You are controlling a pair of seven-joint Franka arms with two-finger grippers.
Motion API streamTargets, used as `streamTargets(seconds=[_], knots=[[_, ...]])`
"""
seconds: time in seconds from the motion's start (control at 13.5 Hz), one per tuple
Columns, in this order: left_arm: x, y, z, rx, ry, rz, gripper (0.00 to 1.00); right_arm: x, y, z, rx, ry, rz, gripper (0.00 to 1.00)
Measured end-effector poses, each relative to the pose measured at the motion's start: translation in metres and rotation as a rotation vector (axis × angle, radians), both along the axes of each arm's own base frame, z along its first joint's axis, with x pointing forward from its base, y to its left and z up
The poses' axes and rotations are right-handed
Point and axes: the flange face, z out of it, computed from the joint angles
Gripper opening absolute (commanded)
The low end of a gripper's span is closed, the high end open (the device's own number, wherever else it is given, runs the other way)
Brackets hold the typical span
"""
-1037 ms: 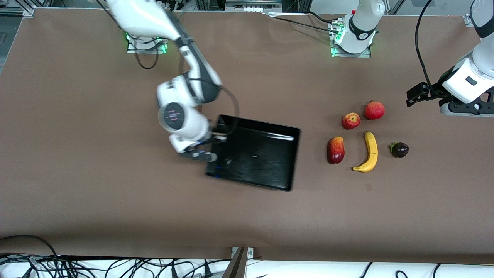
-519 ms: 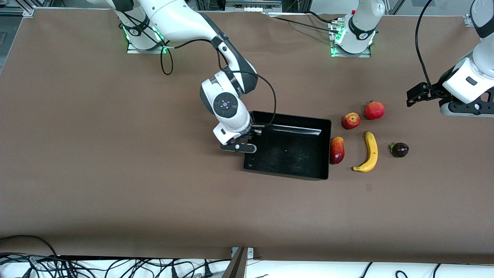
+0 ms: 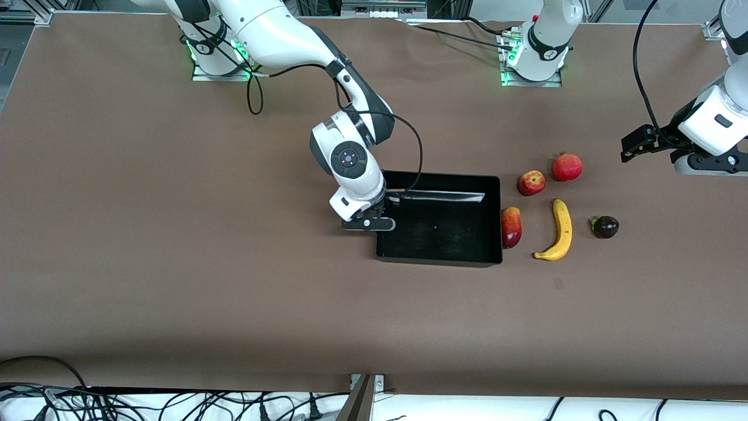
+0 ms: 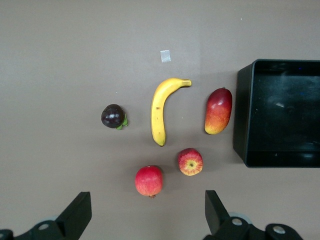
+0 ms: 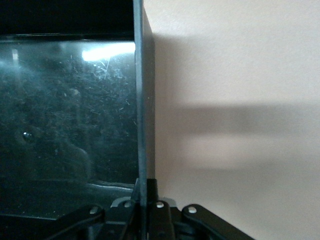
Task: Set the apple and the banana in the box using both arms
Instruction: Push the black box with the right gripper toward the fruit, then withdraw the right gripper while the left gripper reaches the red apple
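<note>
The right arm reaches down from its base across the bench (image 3: 175, 263), elbow high and wrist bent over, so that the right gripper (image 3: 378, 221) sits at the box (image 3: 438, 257) wall on the right arm's end; in the right wrist view its fingers are pinched tight on that thin black wall (image 5: 141, 125). The left arm hangs folded up at its own end of the bench, waiting, and the left gripper (image 4: 145, 215) hovers over bare bench with its fingers spread wide and nothing between them. There is one box, shallow and black, lying flat. Five fruits lie just off its wall on the left arm's end. One long red-and-yellow oval fruit (image 3: 511, 227) touches that wall. One banana (image 3: 560, 230) lies at about three o'clock from the oval fruit, near it but apart. One apple (image 3: 531, 183) sits at roughly eleven o'clock from the banana, farther from the front camera. One plain red round fruit (image 3: 567, 166) sits just beside the apple. One dark purple fruit (image 3: 605, 227) lies at three o'clock from the banana.
</note>
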Motion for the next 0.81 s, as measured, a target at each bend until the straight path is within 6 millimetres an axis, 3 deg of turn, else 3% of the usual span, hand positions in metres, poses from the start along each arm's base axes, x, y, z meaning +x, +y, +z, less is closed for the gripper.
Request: streamTargets(seconds=[0.07,0.22,0.37,0.52,0.67,0.81], knots=[[0.0,0.0,0.0,0.0,0.0,0.0,1.0,-0.003,0.003,0.0,0.001,-0.002,0.006,0.38],[0.0,0.0,0.0,0.0,0.0,0.0,1.0,-0.006,0.007,0.0,0.003,-0.004,0.014,1.0],[0.0,0.0,0.0,0.0,0.0,0.0,1.0,-0.005,0.008,0.001,0.007,-0.013,0.016,1.0],[0.0,0.0,0.0,0.0,0.0,0.0,1.0,0.006,0.005,0.016,0.018,-0.044,0.006,1.0],[0.0,0.0,0.0,0.0,0.0,0.0,1.0,0.028,-0.015,0.06,0.012,-0.084,-0.022,1.0],[0.0,0.0,-0.001,0.0,0.001,0.0,1.0,0.053,-0.058,0.126,-0.027,-0.096,-0.052,1.0]])
